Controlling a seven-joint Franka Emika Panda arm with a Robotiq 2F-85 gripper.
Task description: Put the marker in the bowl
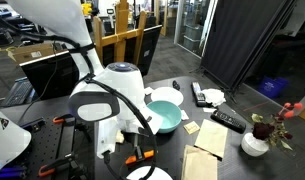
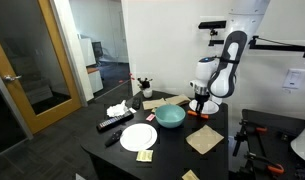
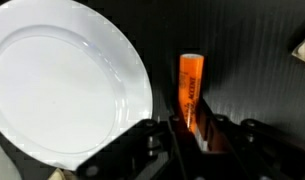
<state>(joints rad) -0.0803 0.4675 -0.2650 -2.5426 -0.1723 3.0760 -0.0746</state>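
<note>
A black table carries a white plate near its front edge. Black remotes lie left of the plate, with crumpled tissue just behind them. A flower pot stands farther back, and a brown napkin lies to the right.

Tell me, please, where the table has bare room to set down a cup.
Bare: the dark patch bordered by the white plate, the teal bowl and the brown paper. Crowded: beside the plate, around the remotes and the flower pot.
</note>
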